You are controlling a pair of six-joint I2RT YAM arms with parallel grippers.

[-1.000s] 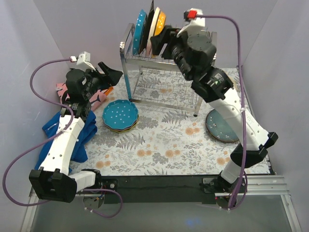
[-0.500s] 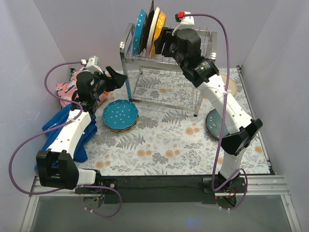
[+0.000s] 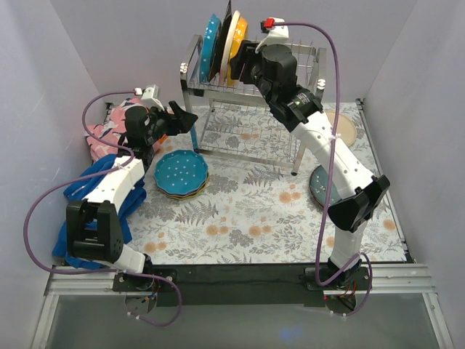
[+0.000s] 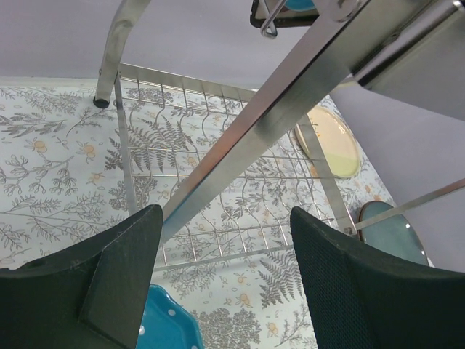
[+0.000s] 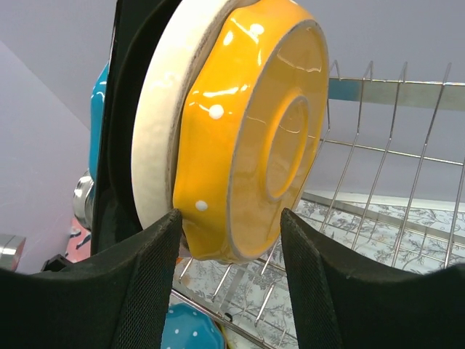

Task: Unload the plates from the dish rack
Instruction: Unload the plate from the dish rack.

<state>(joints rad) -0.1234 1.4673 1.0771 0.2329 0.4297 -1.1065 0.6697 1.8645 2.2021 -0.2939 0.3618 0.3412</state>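
Your right arm was extended upward and away from its base, forearm raised to the top tier of the dish rack (image 3: 190,69), wrist level with the plates. Your left arm was bent at the elbow and aimed rightward, its wrist low beside the rack's near-left leg (image 4: 254,134).

The rack's long axis ran left to right along the far side of the bench (image 3: 240,211). Four plates stood on edge in the slot wires at its left end, faces turned sideways: a teal plate (image 3: 211,45), a dark plate (image 5: 122,109), a cream plate (image 5: 156,123) and an orange plate (image 5: 247,131). The orange plate's underside faced the rack's open right end.

The right tool (image 5: 231,218) was spread, its fingers (image 5: 138,291) straddling the orange plate's lower rim. Whether either pad touched the rim cannot be told.

The left tool (image 4: 225,218) was also spread and held nothing, with the rack leg seen beyond its gap. A teal dotted plate (image 3: 182,173) topped a stack on the bench below it.
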